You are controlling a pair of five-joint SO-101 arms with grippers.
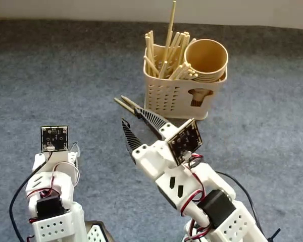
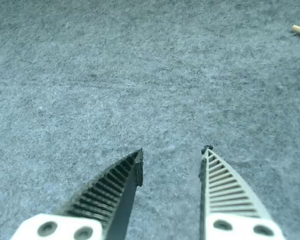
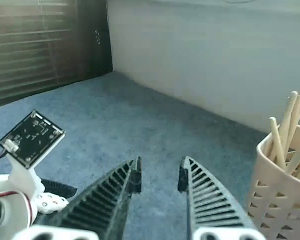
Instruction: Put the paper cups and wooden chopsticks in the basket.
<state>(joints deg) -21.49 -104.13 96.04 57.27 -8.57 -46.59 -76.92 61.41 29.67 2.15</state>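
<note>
Cups (image 1: pixel 207 58) and most chopsticks (image 1: pixel 164 50) fill the basket (image 1: pixel 179 98); a loose pair (image 1: pixel 125 104) remains on the desk (image 1: pixel 65 75) by the spread right pincer (image 1: pixel 130 115); left pincer (image 2: pixel 172 152) likewise spread.

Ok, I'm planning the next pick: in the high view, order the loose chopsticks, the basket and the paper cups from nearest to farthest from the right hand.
1. Loose chopsticks, on the carpet at the right hand.
2. Basket, just beyond them.
3. Paper cups, stacked in the basket's right side.
</note>
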